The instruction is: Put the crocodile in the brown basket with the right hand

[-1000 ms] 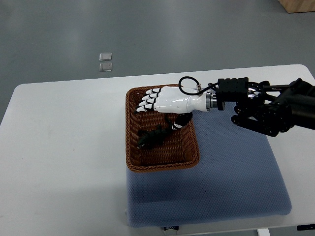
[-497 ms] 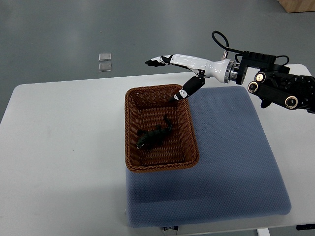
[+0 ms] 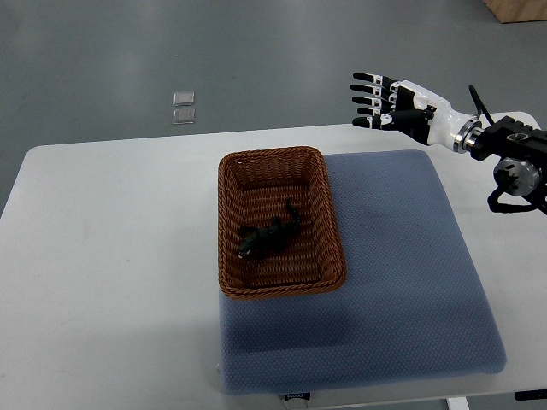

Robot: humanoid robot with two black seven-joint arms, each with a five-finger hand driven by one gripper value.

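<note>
Well, at the far left the white table (image 3: 102,248) carries nothing that matters to the job, and no left arm shows anywhere. Beyond the table's far edge, two small clear squares (image 3: 183,108) lie on the grey floor. Toward the middle stands the brown basket (image 3: 272,155), set at the left edge of the blue mat (image 3: 402,282). The crocodile (image 3: 267,238) lies flat on the basket's floor, a little left of centre, with its tail angled toward the far right; it seems to touch no wall. Further right, over the mat's far corner, the right hand (image 3: 395,109) hovers well apart from the basket, its fingers (image 3: 367,100) spread wide and holding nothing.

To my eye the placing itself is finished, so the step in hand is the retreat. Doing it well means drawing the arm off to the right rather than sweeping back across the basket, leaving the fingers open so nothing snags the woven rim, and touching neither rim nor mat, since the light basket would likely shift at a nudge
</note>
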